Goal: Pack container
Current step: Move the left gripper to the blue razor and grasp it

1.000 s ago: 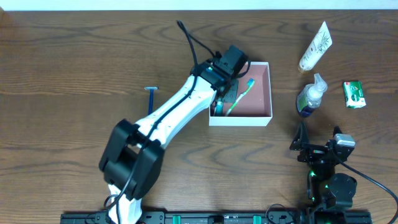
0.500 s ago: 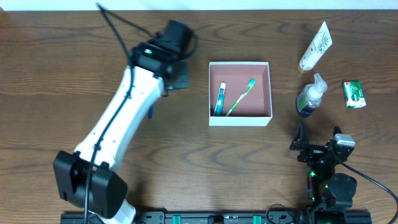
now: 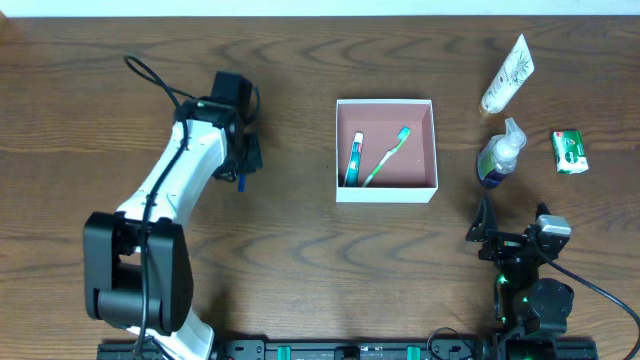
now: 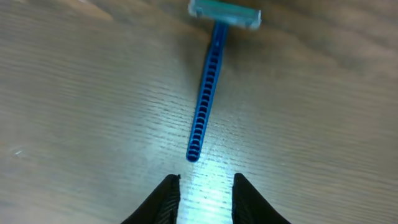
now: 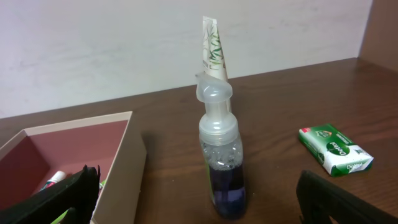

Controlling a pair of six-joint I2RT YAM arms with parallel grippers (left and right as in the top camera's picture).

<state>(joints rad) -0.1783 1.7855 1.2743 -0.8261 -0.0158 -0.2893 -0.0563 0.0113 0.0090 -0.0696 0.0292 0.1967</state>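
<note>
- My left pincer (image 4: 205, 182): jaws narrowly apart with nothing between them, pointing down at the table (image 3: 80, 90) on its left side.
- Razor (image 4: 208, 93): blue ribbed handle with a teal head at the far end, lying flat on the wood. The handle's near tip is just beyond my left fingertips and does not touch them. There is bare wood on both sides of it.
- Container (image 3: 386, 193): right of my left pincer and well apart from it, about mid-table, top open. Bare wood runs along all four walls.
- Inside the container: a small blue-and-white tube (image 3: 353, 160) by the left wall and a green toothbrush (image 3: 388, 158) slanting beside it. The floor along the right wall is bare.
- My right pincer (image 3: 510, 230): jaws spread wide, holding nothing, at the near right.
- Pump bottle (image 5: 221, 155): upright just beyond my right pincer, between the container and the green soap box (image 5: 336, 149), apart from both.
- White tube (image 3: 508, 75): standing at the far right, beyond the bottle.
- Views: the left wrist shows the razor's whole length, while overhead my arm hides most of it. The right wrist shows the dark liquid in the bottle.
</note>
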